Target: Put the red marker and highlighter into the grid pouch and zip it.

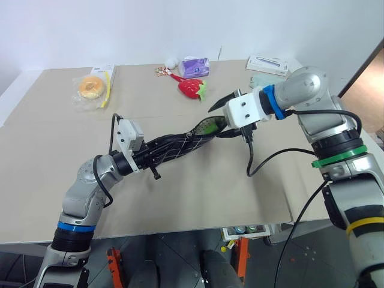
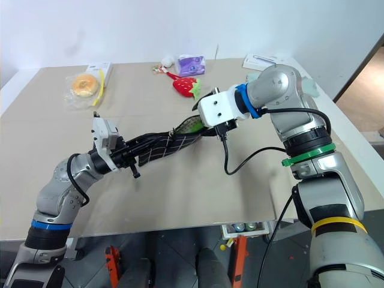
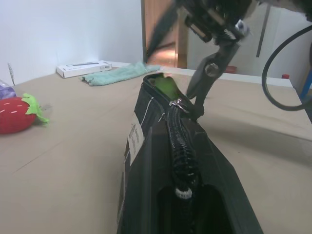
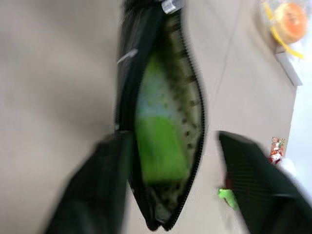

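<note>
The right gripper [image 4: 170, 195] stands with its two black fingers spread wide at the open end of the grid pouch [image 1: 174, 146], one finger against the pouch's outer wall, the other clear of it on the far side; it holds nothing. The left gripper [image 1: 144, 159] is clamped tight on the pouch's opposite end and keeps it lifted off the table [image 1: 198, 192].

The pouch hangs between the two grippers, its long axis running from the left gripper up and away toward the right one, with the mouth facing the right gripper. It is black fabric with white grid lines and a small white label on its side, and the zipper stands open along the far half. The lime-green highlighter [image 4: 158, 146] lies inside, lengthwise along the pouch.

Bare tabletop lies beneath and on both sides of the pouch. Well apart toward the far edge sit a strawberry toy [image 1: 192, 88], a bagged doughnut [image 1: 92, 87], a white box [image 1: 268, 63] and a green cloth [image 3: 119, 74].
</note>
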Controlling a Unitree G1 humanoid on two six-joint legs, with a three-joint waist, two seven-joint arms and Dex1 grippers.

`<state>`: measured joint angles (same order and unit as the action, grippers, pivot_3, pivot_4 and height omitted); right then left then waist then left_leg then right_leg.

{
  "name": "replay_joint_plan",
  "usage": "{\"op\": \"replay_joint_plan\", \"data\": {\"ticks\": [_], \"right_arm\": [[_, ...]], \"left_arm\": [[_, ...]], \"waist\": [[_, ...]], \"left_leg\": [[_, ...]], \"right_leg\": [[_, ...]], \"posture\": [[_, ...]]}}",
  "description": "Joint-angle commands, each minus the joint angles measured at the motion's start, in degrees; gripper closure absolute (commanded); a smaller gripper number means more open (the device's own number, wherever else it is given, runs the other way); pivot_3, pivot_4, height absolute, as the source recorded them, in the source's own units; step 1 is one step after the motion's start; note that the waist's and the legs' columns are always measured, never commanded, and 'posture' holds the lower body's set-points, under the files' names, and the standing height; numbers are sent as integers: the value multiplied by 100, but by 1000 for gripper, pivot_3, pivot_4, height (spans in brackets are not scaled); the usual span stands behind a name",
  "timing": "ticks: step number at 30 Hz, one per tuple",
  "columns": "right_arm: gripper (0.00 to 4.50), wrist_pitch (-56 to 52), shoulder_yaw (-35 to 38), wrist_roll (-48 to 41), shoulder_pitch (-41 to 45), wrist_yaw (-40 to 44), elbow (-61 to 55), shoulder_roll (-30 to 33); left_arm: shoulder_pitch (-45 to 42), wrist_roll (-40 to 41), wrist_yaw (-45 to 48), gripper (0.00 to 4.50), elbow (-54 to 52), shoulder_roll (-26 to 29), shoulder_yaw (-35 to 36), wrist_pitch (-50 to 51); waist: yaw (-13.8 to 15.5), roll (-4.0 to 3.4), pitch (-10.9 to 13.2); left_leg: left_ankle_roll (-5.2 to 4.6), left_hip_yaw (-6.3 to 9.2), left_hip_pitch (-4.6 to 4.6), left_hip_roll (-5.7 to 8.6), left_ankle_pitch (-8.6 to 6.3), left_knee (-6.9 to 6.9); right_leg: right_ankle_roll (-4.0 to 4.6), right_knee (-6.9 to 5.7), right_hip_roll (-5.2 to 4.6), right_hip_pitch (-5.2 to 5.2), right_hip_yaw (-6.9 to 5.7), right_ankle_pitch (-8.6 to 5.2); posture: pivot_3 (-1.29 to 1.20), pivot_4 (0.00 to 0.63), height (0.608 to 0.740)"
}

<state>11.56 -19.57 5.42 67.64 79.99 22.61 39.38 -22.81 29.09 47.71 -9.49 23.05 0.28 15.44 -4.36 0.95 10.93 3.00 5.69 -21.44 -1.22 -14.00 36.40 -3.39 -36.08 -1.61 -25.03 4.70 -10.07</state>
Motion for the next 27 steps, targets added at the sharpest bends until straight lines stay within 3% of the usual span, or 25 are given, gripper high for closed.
{"op": "replay_joint_plan", "data": {"ticks": [1, 3, 6, 8, 14, 17, 22, 24, 27], "right_arm": [[95, -753, 489, -526, -46, 12, -467, 56], [95, -1197, 634, -736, -139, -33, -671, 35], [95, -3084, 1039, -1878, -562, 75, -1774, 10], [95, -3747, 1123, -2211, -710, -33, -2207, -10], [95, -4202, 835, -2125, -1219, -885, -2741, -491], [856, -4078, 737, -1930, -1244, -1167, -2522, -679], [3570, -4094, 805, -2049, -1185, -1272, -2386, -796], [4455, -4141, 830, -2114, -1160, -1259, -2408, -781], [4455, -4116, 851, -2139, -1162, -1218, -2376, -699]], "left_arm": [[-24, 18, -21, 4500, -160, -7, 94, -116], [-36, 20, -11, 4500, -130, -6, 100, -122], [-60, 28, 2, 4500, -99, -3, 110, -123], [-73, 30, 4, 4500, -85, -3, 113, -122], [-106, 24, 6, 4500, -82, -13, 82, -105], [-113, 25, 8, 4500, -89, -8, 81, -96], [-80, 24, 4, 4500, -138, 21, 93, -86], [-65, 23, -2, 4500, -152, 27, 96, -83], [-69, 9, -20, 4500, -141, 18, 93, -92]], "waist": [[0, 0, 0], [0, 0, 0], [8, 0, 0], [3, -1, 0], [-4, 0, -1], [0, 0, -1], [3, 0, -1], [4, 0, -1], [5, 0, -1]], "left_leg": [[0, 1, 0, 0, 0, 0], [-1, 1, 0, 0, -1, 0], [-1, 4, -2, 0, -1, 0], [-2, 5, -2, 0, -1, 1], [-2, 6, 1, -2, 0, 5], [-2, 7, 1, -3, 5, 6], [-1, 7, -4, -3, 6, 6], [-2, 7, -4, -4, 5, 4], [-4, 8, -4, -4, 4, 3]], "right_leg": [[1, 0, 0, 0, 0, 0], [2, 0, 1, 0, -1, 0], [1, -1, 1, 0, -2, -1], [2, -2, 1, 0, -2, 0], [-24, -3, 6, 1, -4, -13], [-23, -4, 8, 0, -4, -7], [-26, -3, 7, -1, -4, -7], [-25, -3, 8, -1, -4, -9], [-24, -3, 8, -1, -4, -9]], "posture": [[0, 150, 740], [0, 150, 740], [0, 150, 740], [0, 150, 740], [0, 150, 740], [0, 150, 740], [0, 150, 740], [0, 150, 740], [0, 150, 740]]}}
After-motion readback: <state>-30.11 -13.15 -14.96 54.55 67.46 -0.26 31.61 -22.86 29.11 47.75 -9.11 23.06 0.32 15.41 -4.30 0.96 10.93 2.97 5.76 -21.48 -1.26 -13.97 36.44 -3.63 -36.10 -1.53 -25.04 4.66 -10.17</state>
